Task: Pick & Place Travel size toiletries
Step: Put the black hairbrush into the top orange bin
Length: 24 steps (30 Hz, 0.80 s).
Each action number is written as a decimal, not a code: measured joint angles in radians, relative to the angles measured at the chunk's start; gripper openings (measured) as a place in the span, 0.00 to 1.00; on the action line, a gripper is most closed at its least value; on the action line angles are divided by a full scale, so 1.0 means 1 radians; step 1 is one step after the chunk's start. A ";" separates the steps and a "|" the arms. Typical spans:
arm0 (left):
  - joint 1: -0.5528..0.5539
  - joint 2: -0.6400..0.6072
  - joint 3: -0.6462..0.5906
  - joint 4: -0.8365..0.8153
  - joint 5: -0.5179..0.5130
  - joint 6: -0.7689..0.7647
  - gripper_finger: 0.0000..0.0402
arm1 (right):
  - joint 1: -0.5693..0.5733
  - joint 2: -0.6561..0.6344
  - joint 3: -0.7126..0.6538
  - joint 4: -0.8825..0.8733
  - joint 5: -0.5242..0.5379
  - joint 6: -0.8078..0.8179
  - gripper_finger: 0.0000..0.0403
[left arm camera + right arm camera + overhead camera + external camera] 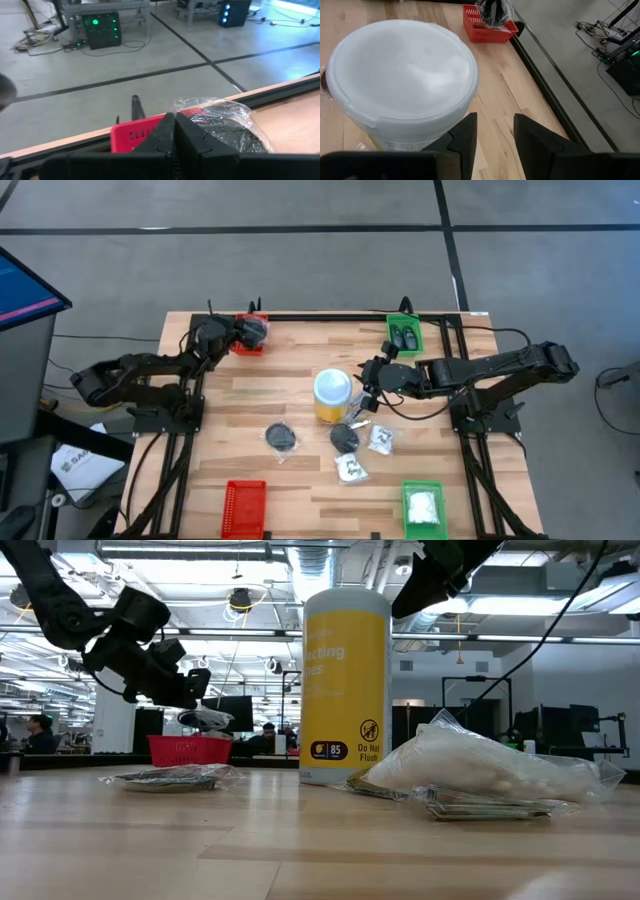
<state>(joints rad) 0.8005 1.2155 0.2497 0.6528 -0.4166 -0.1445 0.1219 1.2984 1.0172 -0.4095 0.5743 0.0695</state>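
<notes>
My left gripper (238,333) is at the far left of the table, shut on a clear packet with a black roundish piece (227,129) over the far red tray (250,346). My right gripper (493,134) hangs open beside and above the yellow jar with a pale lid (332,394), with nothing between its fingers. More toiletries lie flat on the wood near the jar: a black round one in film (280,437), another black piece (345,438) and two clear packets (381,440) (351,470). My left gripper pinches the packet's clear film at its edge (176,110) between the two shut fingers, which come from the table's left, slanting slightly down. The packet hangs below the fingertips (206,720) just above the red tray's rim (188,740).
A green tray (405,335) with small dark bottles stands at the far right. At the near edge there are a second red tray (243,505) and a green tray (423,492) holding a white packet. Black frame rails run along the far edge.
</notes>
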 joint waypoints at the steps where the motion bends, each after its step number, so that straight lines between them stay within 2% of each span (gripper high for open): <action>1: 0.003 0.003 0.000 0.006 0.002 -0.002 0.00 | 0.000 0.000 0.000 0.000 0.000 0.000 0.29; 13: 0.014 0.010 0.000 0.030 0.004 -0.003 0.03 | 0.000 0.000 0.000 0.000 0.000 0.000 0.29; 24: 0.014 0.010 0.000 0.030 0.003 -0.003 0.18 | 0.000 0.000 0.000 0.001 0.000 0.001 0.29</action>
<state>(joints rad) 0.8143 1.2251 0.2497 0.6823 -0.4134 -0.1474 0.1219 1.2984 1.0172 -0.4084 0.5743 0.0704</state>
